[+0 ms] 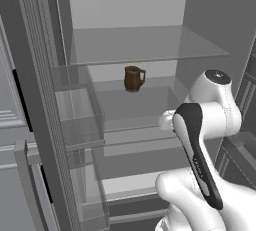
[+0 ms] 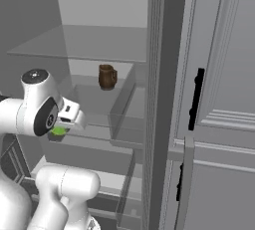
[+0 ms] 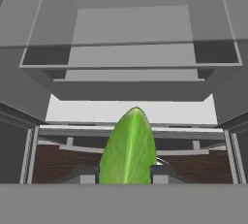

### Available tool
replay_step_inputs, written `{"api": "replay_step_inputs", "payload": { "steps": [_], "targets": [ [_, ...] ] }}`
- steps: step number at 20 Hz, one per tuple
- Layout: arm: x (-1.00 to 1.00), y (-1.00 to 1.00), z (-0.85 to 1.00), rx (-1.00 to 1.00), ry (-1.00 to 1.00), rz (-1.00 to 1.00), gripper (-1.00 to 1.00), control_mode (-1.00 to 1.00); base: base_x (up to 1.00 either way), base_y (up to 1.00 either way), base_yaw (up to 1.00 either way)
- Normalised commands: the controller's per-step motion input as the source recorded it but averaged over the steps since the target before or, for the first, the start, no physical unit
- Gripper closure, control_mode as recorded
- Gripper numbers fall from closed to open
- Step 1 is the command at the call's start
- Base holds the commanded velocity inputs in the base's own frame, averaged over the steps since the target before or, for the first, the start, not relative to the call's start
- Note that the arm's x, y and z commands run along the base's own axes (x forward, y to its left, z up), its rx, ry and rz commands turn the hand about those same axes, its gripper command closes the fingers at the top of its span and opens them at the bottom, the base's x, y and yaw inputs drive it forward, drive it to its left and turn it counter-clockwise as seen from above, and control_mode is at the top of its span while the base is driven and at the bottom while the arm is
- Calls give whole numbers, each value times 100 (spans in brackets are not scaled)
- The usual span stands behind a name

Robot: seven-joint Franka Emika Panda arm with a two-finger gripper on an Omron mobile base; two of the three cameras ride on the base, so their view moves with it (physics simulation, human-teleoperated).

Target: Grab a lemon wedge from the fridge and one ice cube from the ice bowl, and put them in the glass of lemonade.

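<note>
Gripping the small yellow-green lemon wedge (image 3: 128,148) between closed jaws, the dark two-finger gripper (image 3: 127,173) is inside the open dark grey fridge (image 1: 150,50); ice cube and delivery to the lemonade appear outstanding.

yellow-green lemon wedge (image 3: 129,149) stands pointed end up inside the open fridge (image 1: 150,45), glass-shelved.
</note>
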Motion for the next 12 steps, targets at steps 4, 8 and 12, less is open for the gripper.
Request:
{"api": "replay_step_inputs", "payload": {
  "steps": [4, 8, 12],
  "targets": [
    [-4, 0, -8, 0, 2, 0, 100, -100, 0, 0, 0],
    [-15, 0, 0, 0, 0, 0, 100, 100, -24, 0, 0],
    [0, 0, 0, 0, 0, 0, 100, 100, -100, 0, 0]
  ]
}}
